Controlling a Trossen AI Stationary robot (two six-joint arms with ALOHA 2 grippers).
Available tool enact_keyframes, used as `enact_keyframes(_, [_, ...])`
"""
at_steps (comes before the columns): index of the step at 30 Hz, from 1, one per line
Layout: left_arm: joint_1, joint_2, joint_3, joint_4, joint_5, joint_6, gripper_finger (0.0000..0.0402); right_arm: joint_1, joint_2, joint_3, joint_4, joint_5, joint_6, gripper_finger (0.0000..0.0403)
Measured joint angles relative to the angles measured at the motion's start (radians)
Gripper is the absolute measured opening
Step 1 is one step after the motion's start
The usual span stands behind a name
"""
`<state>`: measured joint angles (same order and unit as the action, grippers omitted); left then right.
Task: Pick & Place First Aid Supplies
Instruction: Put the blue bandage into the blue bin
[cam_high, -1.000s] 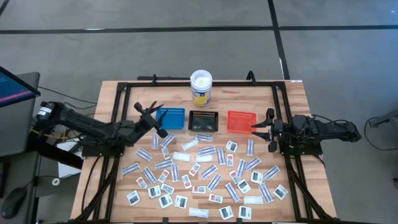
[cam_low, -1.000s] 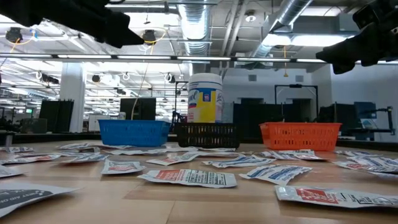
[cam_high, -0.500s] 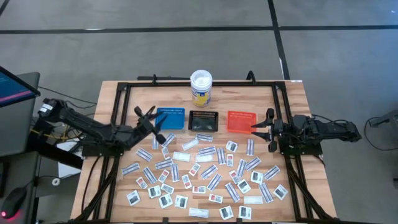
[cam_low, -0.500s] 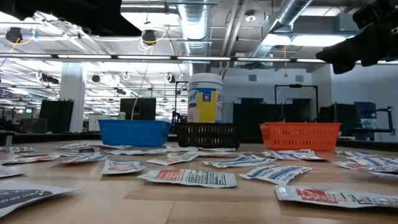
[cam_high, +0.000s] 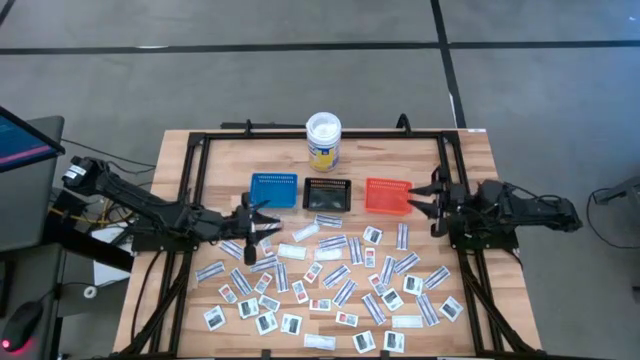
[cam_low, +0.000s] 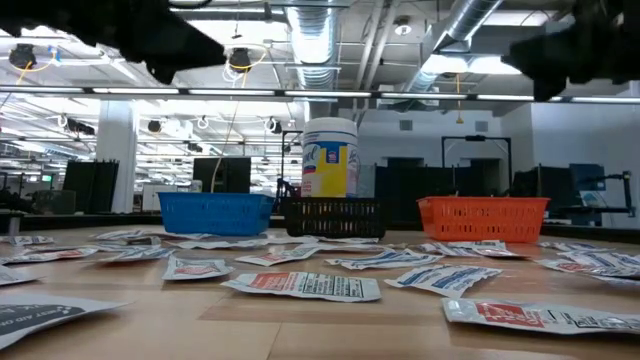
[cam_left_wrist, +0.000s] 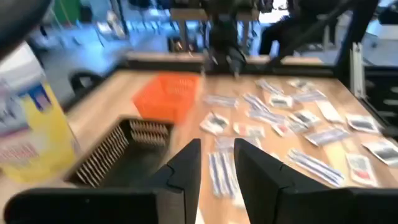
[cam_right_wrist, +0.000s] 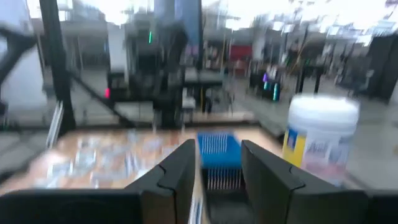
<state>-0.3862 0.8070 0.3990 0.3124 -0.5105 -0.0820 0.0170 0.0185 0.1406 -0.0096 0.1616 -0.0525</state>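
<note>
The packets (cam_high: 330, 275) lay scattered across the bench's middle and front, none in the trays (cam_high: 327, 194). The left gripper (cam_high: 252, 228) had swung from beside the blue tray down over the packets near the left edge, fingers narrowed but apart, empty (a pick looked imminent). The right gripper (cam_high: 436, 199), part open, was rising beside the orange tray.

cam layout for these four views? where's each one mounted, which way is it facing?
High: overhead, straight down; both arms, left gripper over packets.
Low: table height, level across; tub behind three trays.
Left wrist: past own fingers toward orange tray.
Right wrist: past own fingers toward blue tray.
Shared: tub in all.
</note>
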Motion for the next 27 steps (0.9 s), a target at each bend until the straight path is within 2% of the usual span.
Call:
enact_keyframes(4, [0.0,0.015,-0.016,-0.008,-0.027,-0.101,0.0097,-0.002,0.0,0.0,0.079,-0.003,0.0,0.0123])
enact_keyframes(11, [0.0,0.087,-0.077,-0.009,-0.07,-0.212,0.0097,0.002,0.0,0.0,0.075,-0.003,0.008,0.0123])
enact_keyframes(16, [0.007,0.166,-0.094,-0.005,-0.163,-0.311,0.0097,-0.002,0.001,0.0,0.125,-0.001,-0.019,0.0123])
enact_keyframes(20, [0.037,0.241,-0.094,-0.004,-0.172,-0.405,0.0097,-0.018,0.001,0.0,0.21,0.003,-0.067,0.0125])
enact_keyframes(23, [0.061,0.305,-0.094,-0.005,-0.172,-0.472,0.0097,-0.027,0.008,0.0,0.195,-0.003,-0.067,0.0137])
enact_keyframes(27, [0.083,0.4,-0.094,-0.004,-0.168,-0.564,0.0097,-0.024,0.056,0.0,0.094,-0.006,0.003,0.017])
